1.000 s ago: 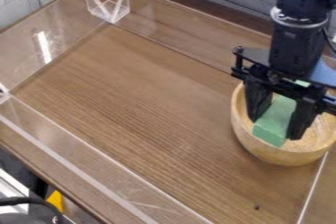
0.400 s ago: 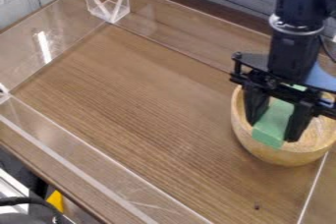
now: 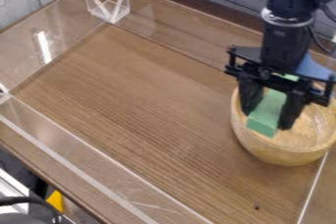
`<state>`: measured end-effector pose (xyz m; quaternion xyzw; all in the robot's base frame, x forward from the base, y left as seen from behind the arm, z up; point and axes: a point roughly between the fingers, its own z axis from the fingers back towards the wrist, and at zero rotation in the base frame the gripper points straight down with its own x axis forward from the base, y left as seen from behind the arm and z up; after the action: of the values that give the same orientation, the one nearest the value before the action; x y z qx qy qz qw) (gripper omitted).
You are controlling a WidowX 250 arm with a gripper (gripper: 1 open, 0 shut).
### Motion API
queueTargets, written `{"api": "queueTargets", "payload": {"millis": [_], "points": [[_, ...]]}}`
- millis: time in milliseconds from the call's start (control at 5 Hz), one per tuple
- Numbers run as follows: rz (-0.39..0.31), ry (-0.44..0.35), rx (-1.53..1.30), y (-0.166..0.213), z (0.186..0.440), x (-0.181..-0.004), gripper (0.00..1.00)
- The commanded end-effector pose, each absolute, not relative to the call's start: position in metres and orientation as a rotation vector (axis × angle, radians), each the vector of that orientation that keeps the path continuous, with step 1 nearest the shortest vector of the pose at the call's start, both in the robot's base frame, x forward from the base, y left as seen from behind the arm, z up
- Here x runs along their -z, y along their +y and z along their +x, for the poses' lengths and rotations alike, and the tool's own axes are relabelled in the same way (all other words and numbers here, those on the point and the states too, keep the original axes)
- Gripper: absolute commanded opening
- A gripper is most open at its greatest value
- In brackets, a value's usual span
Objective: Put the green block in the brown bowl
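Observation:
My gripper (image 3: 269, 108) hangs from the black arm at the right side of the wooden table. Its dark fingers (image 3: 250, 98) are shut on the green block (image 3: 266, 120). The block hangs upright between them, its lower end over the left part of the brown bowl (image 3: 309, 141). The bowl is a round, light wooden one that rests on the table by the right edge. The arm and block hide part of its inside.
A low clear plastic wall (image 3: 79, 174) runs around the wooden table top (image 3: 132, 90). A clear folded plastic piece (image 3: 105, 4) stands at the back left corner. The right rim of the bowl lies close to the plastic wall.
The gripper has risen a little and shifted left with the green block still in its grip. The bowl has not moved.

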<state>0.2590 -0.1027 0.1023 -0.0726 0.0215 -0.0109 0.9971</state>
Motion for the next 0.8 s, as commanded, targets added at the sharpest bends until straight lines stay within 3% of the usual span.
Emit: {"api": "queueTargets", "payload": {"millis": [0, 600], "points": [[-0.158, 0.009, 0.022, -0.095, 0.267, -0.106, 0.00], [-0.158, 0.016, 0.056, -0.099, 0.278, -0.085, 0.00]]}}
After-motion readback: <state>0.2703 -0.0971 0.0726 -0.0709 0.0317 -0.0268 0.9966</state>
